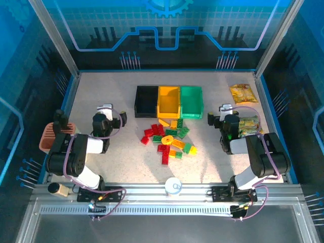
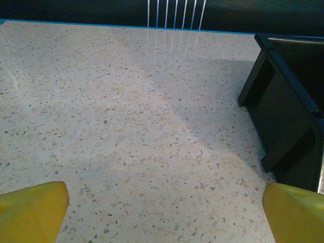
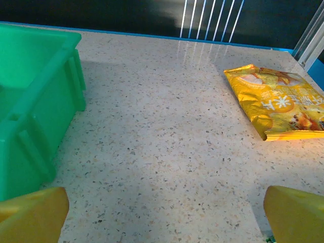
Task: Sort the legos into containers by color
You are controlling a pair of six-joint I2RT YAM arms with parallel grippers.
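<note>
Red, yellow and green legos (image 1: 169, 137) lie in a loose pile at the table's middle. Just behind them three containers stand in a row: black (image 1: 146, 100), yellow (image 1: 168, 101) and green (image 1: 192, 101). My left gripper (image 1: 110, 115) hovers left of the black container (image 2: 283, 111), open, with bare table between its yellow fingertips (image 2: 30, 210). My right gripper (image 1: 223, 115) hovers right of the green container (image 3: 30, 101), also open with nothing between its fingertips (image 3: 296, 212).
One yellow snack packet (image 1: 243, 93) (image 3: 276, 101) lies at the back right, and another (image 1: 249, 125) sits beside the right arm. A terracotta ridged holder (image 1: 49, 135) stands at the left edge. A small white round object (image 1: 173, 185) rests at the near edge.
</note>
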